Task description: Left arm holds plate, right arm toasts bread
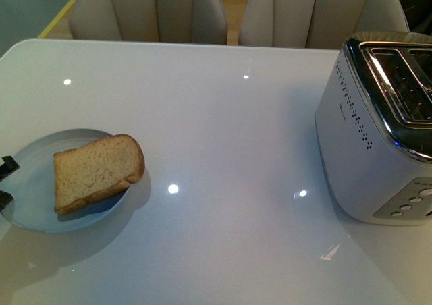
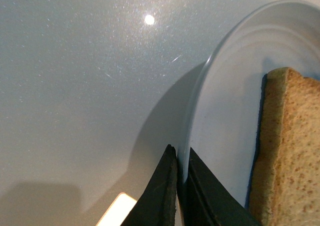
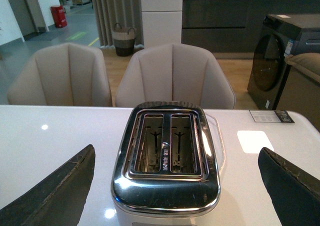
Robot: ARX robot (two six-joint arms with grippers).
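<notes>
Left tool (image 2: 178, 153), black and angular, is pressed together on the near rim of the round, pale blue-grey glossy plate (image 2: 225, 101), one finger above the edge and one beneath. Just beyond that pinch, on the plate, lies the square-ish slice of light brown speckled wholemeal bread (image 1: 94, 173). Its rounded top reaches out over the rim on the side away from the left tool.

The right tool (image 3: 176, 151) is spread wide and carries nothing. Straight ahead of it and lower stands the silver two-slot toaster with a chrome top (image 3: 165, 198), both slots bare, on the glossy white counter (image 1: 223, 116).

I judge the bread to be light, soft and crumbly, firmer along its darker tan crust. It should be taken across its two flat faces near the overhanging crust end, with a gentle squeeze so the crumb does not crush or tear. The plate is stiff, slick and breakable. Held at one point of its rim alone, it could slip or tilt if the bread is dragged rather than lifted.

As for writing, a small mark on the toaster's side wall, seemingly a maker's name, is too small to read. The buttons on its end panel show no legible labels. A printed card (image 3: 272, 116) on the counter beyond the right tool cannot be read either.
</notes>
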